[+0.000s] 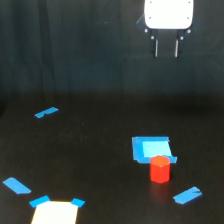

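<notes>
Red block (160,169), small and upright, stands on the dark worktop (100,150) toward the exterior view's right, touching the front edge of a flat blue patch (150,148) or overlapping it. You can't tell from here whether that patch is tape or a thin sheet. The block looks rigid and light to you, a plain-sided piece with flat faces; by that judgement the two opposite vertical sides are the natural place for fingers to close.

Look up now: the claw (166,48) hangs high above the worktop, well apart from everything, under its white housing. Its two dark fingers (156,48) point straight down with a clear narrow gap between them, and nothing is held.

Scattered around you've got blue tape marks: one far off at the exterior view's left (46,112), one at the lower left (17,185), one just right of the block (187,195). At the bottom edge sits a pale square (56,212) with blue corners.

Containers: none that you can see in this view.
</notes>
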